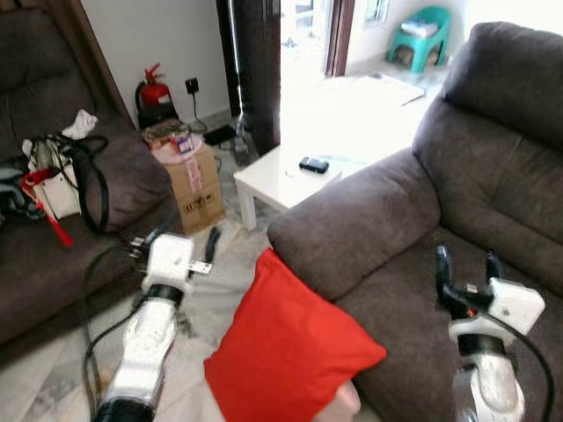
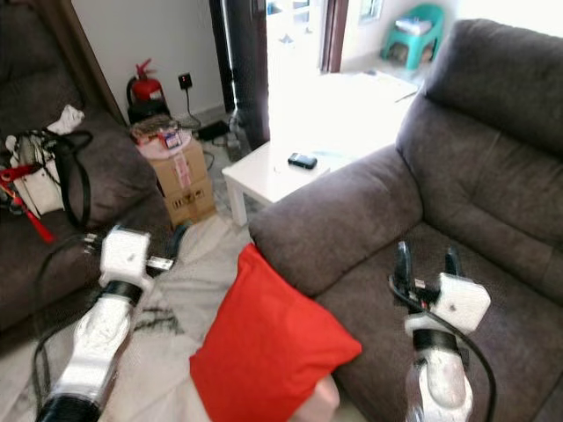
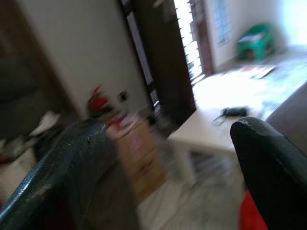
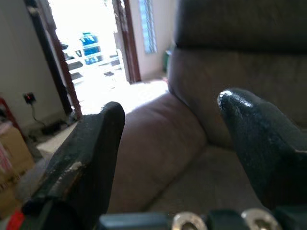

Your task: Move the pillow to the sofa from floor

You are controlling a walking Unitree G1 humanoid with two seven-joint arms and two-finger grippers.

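Pillow, red square fabric (image 1: 290, 352): leans on dark grey sofa (image 1: 493, 185) front edge, between grippers. Left gripper (image 1: 176, 242), right gripper (image 1: 466, 264): both released, empty; left nearer floor side.

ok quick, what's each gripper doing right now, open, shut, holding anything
Left gripper: open, holding nothing, over the floor.
Right gripper: open, holding nothing, above the sofa seat.
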